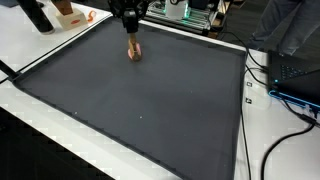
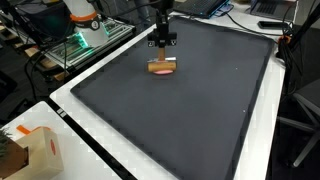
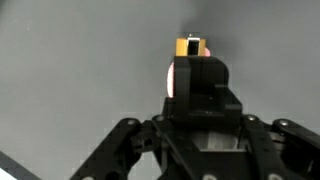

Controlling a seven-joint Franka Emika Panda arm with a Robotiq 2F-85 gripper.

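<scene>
A small wooden, hammer-shaped thing is held in my gripper above the dark mat [image 1: 140,110], near the mat's far edge. It also shows in the other exterior view [image 2: 162,67]. My gripper [image 1: 131,40] points straight down onto it, and in an exterior view [image 2: 163,52] its dark fingers reach the thing's top. In the wrist view my gripper [image 3: 200,62] has its fingers drawn together, and the wooden thing [image 3: 190,45] shows past their tips and along their left side. The thing is up off the mat.
The mat covers a white table [image 2: 70,100]. A cardboard box [image 2: 30,150] stands at one table corner. Lab equipment with green lights [image 2: 80,40] and cables [image 1: 285,90] sit beyond the mat's edges.
</scene>
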